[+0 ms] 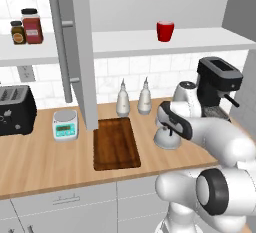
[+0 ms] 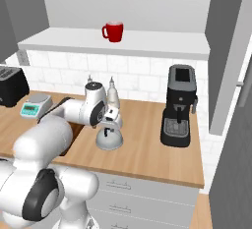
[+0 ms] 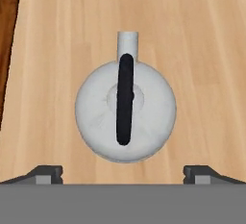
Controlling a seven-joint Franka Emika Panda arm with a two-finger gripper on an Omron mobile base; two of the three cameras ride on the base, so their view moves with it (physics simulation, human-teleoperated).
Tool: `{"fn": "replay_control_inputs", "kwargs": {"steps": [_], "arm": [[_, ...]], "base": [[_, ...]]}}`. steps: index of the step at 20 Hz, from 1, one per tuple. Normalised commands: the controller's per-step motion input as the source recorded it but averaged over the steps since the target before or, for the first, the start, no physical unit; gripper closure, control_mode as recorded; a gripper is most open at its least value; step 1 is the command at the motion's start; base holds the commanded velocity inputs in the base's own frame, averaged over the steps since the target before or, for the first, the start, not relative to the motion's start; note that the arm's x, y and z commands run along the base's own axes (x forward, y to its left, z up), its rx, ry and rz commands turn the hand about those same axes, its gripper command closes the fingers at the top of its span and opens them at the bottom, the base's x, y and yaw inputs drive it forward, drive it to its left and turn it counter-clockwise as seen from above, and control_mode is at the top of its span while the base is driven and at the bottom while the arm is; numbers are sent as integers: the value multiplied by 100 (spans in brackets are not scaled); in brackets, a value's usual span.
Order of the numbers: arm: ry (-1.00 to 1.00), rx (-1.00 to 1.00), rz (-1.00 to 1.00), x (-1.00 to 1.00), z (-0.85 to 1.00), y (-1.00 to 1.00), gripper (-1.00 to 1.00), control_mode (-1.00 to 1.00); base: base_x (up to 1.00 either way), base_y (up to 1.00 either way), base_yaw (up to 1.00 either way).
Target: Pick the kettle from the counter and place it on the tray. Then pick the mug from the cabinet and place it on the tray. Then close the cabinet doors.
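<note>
Pincer [image 3: 123,172] hanging wide open over the kettle [image 3: 125,112], holding nothing.
My hand view looks straight down on its black handle; base views add the tabletop [image 1: 45,162], tray [image 1: 116,143] left, mug [image 2: 113,31] shelved.

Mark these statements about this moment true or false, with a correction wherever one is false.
1. The kettle stands on the counter, not on the tray. True.
2. The tool is shut on the kettle's handle. False: it hangs open above the kettle, one fingertip on each side, touching nothing.
3. The mug is on the tray. False: it stands on the cabinet shelf.
4. Two white bottles stand behind the tray by the wall. True.
5. The cabinet doors are closed. False: they stand open.
</note>
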Motion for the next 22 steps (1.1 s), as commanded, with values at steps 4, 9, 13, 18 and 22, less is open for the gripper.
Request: {"fn": "replay_control_inputs", "kwargs": {"steps": [4, 9, 13, 18, 22], "arm": [[0, 0, 0, 34, -17, -2, -100, -100], [1, 0, 0, 25, -16, -4, -100, -100], [2, 0, 0, 22, -17, -1, -100, -100], [4, 0, 0, 20, -23, 0, -100, -100], [1, 0, 0, 0, -22, 0, 100, -100]], "base": [[0, 0, 0], [0, 0, 0], [0, 0, 0], [0, 0, 0], [0, 0, 0]]}}
